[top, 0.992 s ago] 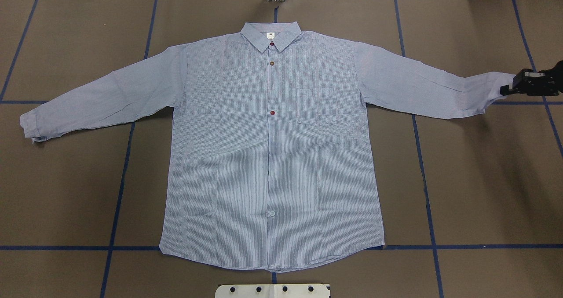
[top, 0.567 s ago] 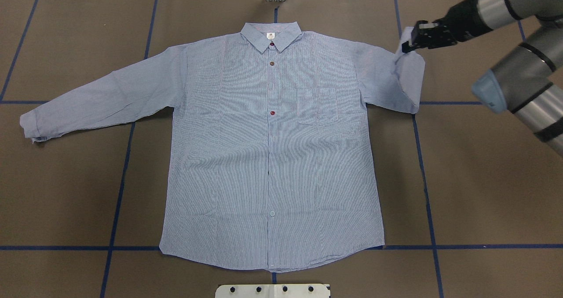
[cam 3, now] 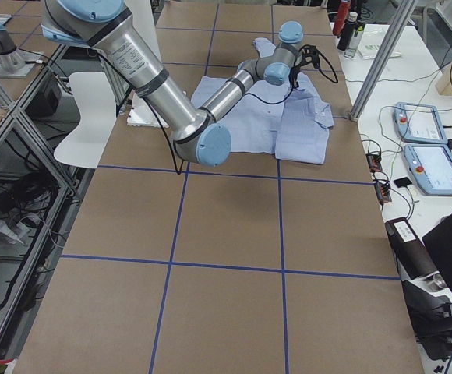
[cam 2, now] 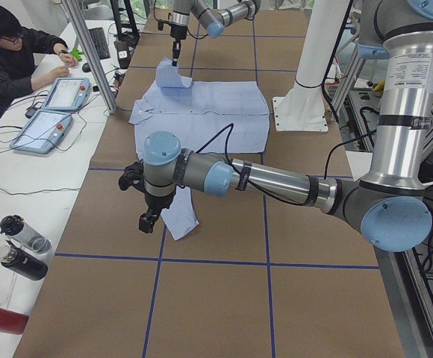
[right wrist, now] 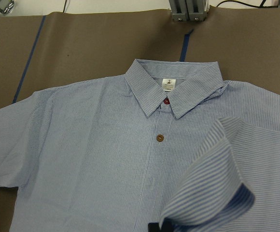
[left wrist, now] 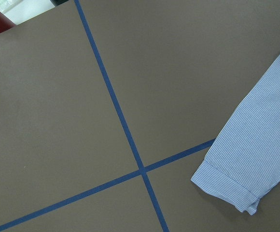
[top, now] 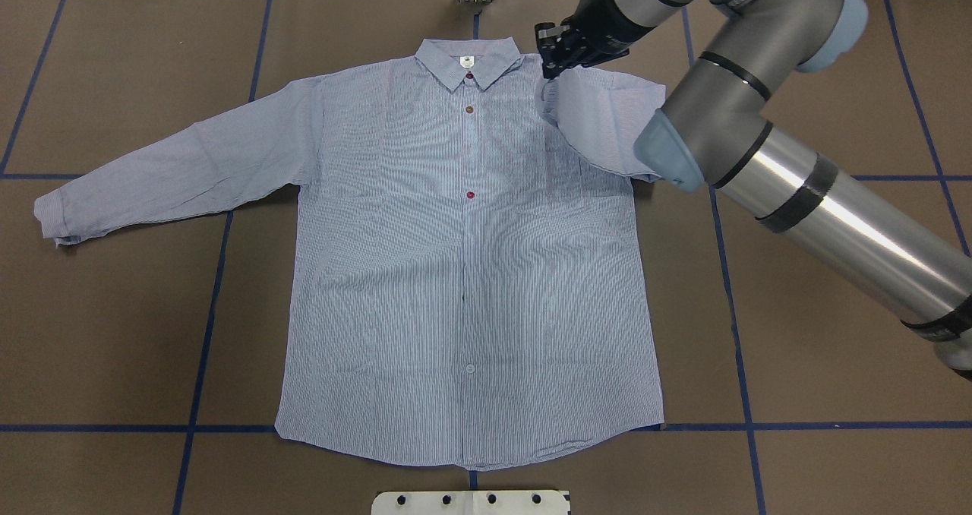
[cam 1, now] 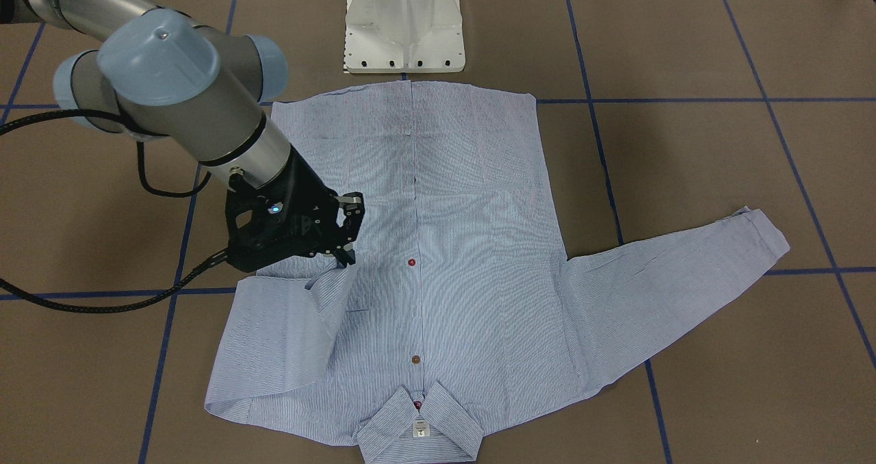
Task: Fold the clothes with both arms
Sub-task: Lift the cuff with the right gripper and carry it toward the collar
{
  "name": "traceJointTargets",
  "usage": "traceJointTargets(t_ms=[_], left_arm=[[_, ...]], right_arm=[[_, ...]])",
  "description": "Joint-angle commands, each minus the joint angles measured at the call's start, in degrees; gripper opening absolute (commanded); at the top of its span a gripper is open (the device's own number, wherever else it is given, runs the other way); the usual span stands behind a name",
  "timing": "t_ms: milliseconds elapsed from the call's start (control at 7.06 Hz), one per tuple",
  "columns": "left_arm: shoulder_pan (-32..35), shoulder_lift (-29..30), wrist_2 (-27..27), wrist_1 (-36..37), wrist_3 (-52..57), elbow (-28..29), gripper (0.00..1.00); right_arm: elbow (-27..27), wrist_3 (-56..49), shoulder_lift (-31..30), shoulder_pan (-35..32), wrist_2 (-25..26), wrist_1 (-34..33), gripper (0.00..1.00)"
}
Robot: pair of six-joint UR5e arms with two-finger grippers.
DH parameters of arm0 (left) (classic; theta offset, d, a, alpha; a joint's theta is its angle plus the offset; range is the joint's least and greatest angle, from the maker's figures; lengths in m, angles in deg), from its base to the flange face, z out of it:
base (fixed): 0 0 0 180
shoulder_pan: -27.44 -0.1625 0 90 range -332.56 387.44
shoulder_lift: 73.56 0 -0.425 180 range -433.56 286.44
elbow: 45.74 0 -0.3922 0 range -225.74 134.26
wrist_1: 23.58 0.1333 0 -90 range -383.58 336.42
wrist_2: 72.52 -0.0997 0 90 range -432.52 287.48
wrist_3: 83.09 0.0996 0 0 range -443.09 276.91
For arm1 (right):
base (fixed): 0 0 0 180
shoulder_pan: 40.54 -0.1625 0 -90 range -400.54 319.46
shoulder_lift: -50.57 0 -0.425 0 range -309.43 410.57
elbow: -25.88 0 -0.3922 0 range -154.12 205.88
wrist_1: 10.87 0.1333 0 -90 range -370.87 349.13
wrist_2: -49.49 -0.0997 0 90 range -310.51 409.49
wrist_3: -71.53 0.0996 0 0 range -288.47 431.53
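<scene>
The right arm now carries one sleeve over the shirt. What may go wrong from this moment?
1. The right gripper holds the folded sleeve by its cuff, raised above the shirt. If released from there, the cuff may land crooked or bunched.
2. The fold at the shoulder looks loose, so pulling further may drag the collar area out of flat.
3. The left gripper hangs beside the other sleeve, not over it. A straight descent might miss the cuff.

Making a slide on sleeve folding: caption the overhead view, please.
Right pincer holds one sleeve cuff folded over the shirt's chest; the other sleeve lies outstretched.
</scene>
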Motion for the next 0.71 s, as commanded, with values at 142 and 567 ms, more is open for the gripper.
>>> traceJointTargets(t_ms=[142, 567], left_arm=[[0.07, -0.03, 0.00, 0.09, -0.03, -0.03, 0.99], [0.07, -0.03, 0.00, 0.09, 0.06, 0.67, 0.99]], right_arm=[[-4.31, -0.35, 6.66, 4.01, 7.01, -1.14, 0.00], [-8.55, -1.93, 10.64, 5.61, 9.23, -1.05, 0.00]])
